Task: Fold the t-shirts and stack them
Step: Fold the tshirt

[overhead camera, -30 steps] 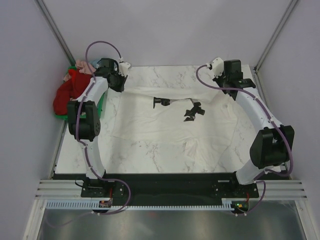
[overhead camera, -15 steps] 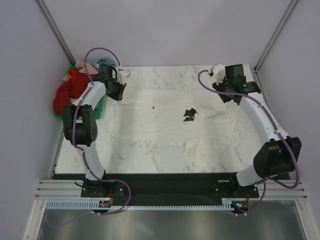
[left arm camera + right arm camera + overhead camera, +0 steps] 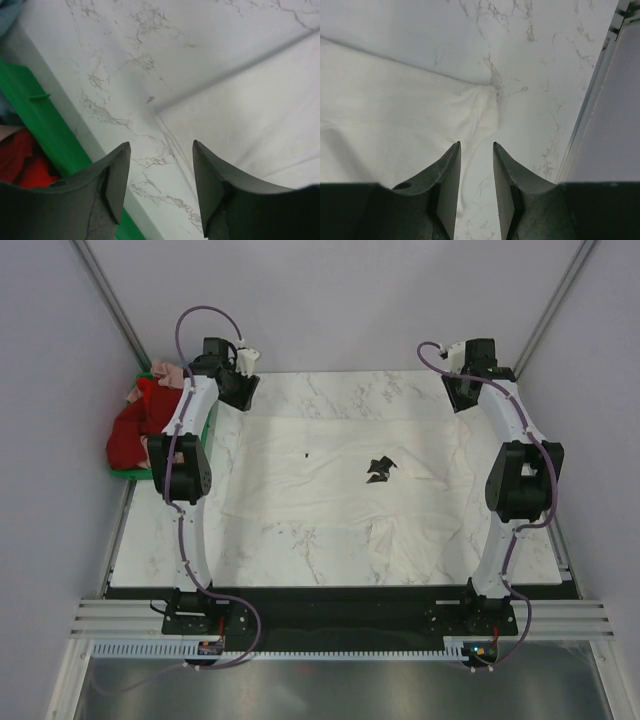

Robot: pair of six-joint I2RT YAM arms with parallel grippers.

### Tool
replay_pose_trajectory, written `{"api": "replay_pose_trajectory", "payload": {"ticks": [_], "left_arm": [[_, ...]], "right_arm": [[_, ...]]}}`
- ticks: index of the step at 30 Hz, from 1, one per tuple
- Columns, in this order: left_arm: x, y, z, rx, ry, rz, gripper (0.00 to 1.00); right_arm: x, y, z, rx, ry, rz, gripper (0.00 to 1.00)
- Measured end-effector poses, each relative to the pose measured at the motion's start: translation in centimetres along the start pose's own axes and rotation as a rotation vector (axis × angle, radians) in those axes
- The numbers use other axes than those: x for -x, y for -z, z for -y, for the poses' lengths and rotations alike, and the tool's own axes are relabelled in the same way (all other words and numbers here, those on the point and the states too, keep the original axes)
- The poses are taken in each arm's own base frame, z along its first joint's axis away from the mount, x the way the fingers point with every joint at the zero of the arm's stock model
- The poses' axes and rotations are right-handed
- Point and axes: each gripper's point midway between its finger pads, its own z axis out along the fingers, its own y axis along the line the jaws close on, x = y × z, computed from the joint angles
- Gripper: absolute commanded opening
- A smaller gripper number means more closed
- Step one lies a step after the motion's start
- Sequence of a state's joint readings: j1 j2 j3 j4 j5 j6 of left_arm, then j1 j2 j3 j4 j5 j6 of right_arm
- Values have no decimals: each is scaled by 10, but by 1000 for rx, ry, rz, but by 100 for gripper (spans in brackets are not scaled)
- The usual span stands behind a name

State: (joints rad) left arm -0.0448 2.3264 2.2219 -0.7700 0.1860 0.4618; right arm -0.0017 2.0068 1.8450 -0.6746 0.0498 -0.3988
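Observation:
A cream-white t-shirt (image 3: pixel 330 485) with a small black print (image 3: pixel 380 468) lies spread flat on the marble table (image 3: pixel 330 390). My left gripper (image 3: pixel 240 392) hovers open over its far left corner, and in the left wrist view that gripper (image 3: pixel 161 150) has only bare table between its fingers, with the cloth corner (image 3: pixel 165 111) just ahead. Over the far right corner my right gripper (image 3: pixel 464 392) is open too; in the right wrist view the gripper (image 3: pixel 476 145) frames the bunched cloth corner (image 3: pixel 487 107) without touching it. Red (image 3: pixel 135 430) and pink (image 3: pixel 170 372) t-shirts sit piled at the far left.
A green crate (image 3: pixel 207 435) holds the pile off the table's left edge; its rim (image 3: pixel 45 130) runs close by my left fingers. A metal frame post (image 3: pixel 600 75) and the grey side wall stand just right of my right gripper.
Both grippers went from shut to open and let go of the shirt's far corners. The arms drew back toward the far corners, and the shirt now lies flatter.

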Motion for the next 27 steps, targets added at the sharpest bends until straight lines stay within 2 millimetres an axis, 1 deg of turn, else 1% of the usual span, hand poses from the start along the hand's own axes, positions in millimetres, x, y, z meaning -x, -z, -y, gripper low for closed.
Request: {"api": "replay_pose_trajectory", "payload": {"ticks": [1, 2, 3, 5, 7, 9, 13, 18, 21, 23, 25, 27], "left_arm": [[-7, -5, 1, -9, 9, -19, 66], [-16, -10, 4, -22, 17, -46, 72], [-24, -15, 7, -38, 26, -69, 74], [-37, -22, 12, -73, 53, -99, 76], [-44, -27, 14, -102, 91, -109, 76], [-45, -30, 14, -120, 121, -107, 77], [-45, -32, 13, -137, 155, -96, 77], [-40, -32, 15, -149, 177, -82, 79], [-37, -34, 16, -157, 192, -73, 79], [-39, -38, 16, -164, 207, -74, 79], [-42, -43, 15, -168, 220, -77, 79], [-49, -48, 13, -169, 237, -90, 78]], "right_arm": [[-6, -12, 6, 0, -19, -20, 44], [-11, -21, 11, 1, -32, -35, 45], [-19, -31, 16, 3, -48, -60, 46], [-29, -43, 21, 18, -76, -84, 48], [-38, -52, 24, 36, -101, -103, 48], [-41, -56, 25, 51, -118, -108, 49], [-42, -63, 25, 79, -137, -103, 49], [-43, -80, 25, 110, -158, -97, 49], [-49, -95, 29, 119, -174, -107, 49], [-56, -104, 30, 124, -183, -118, 49], [-64, -114, 30, 132, -190, -133, 50], [-69, -122, 31, 139, -197, -141, 49]]}}
